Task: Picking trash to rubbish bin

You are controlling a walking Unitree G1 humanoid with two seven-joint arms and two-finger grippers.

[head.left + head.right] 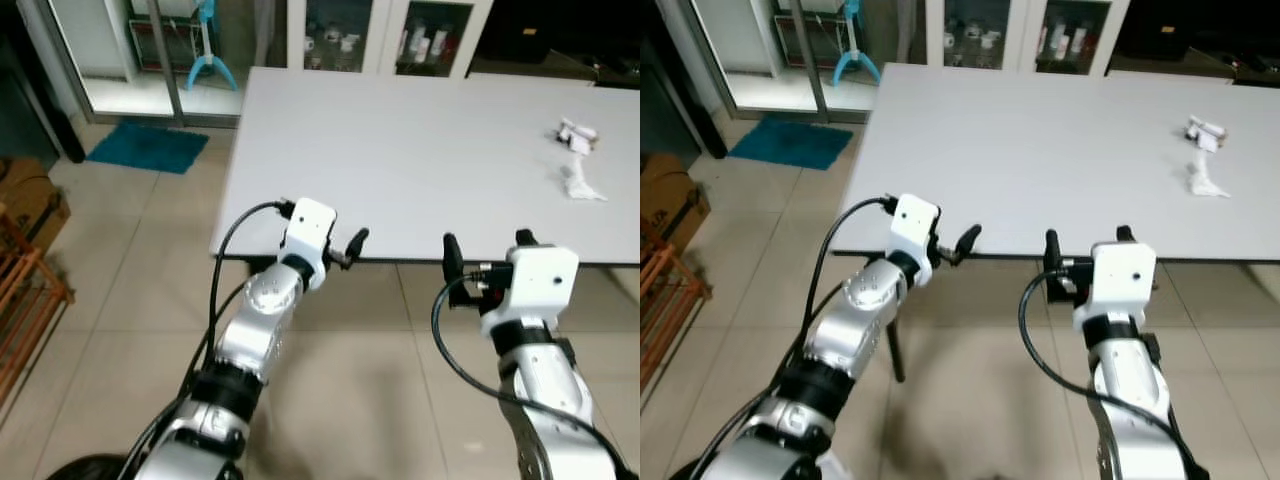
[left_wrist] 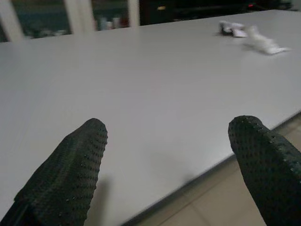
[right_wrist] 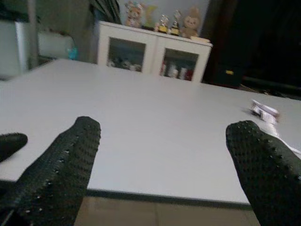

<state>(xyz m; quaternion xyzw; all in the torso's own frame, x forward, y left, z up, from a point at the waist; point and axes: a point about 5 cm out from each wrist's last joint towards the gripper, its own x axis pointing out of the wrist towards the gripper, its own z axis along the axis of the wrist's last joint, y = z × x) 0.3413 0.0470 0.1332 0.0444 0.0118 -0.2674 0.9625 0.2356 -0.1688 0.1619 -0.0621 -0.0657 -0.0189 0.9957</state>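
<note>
Crumpled white tissue (image 1: pixel 581 187) lying on white table (image 1: pixel 400 160), far right side, just beside small white wrapper scrap (image 1: pixel 577 134); both well apart from grippers. Left gripper (image 1: pixel 345 250) at table's near edge, fingers (image 2: pixel 70 174) spread wide, holding nothing, touching nothing. Right gripper (image 1: pixel 487 255) also at near edge, fingers (image 3: pixel 61 172) spread wide, empty. White glass-door cabinet (image 3: pixel 153 54) behind table. Blue mat (image 1: pixel 148 147) on tiled floor, left side.
</note>
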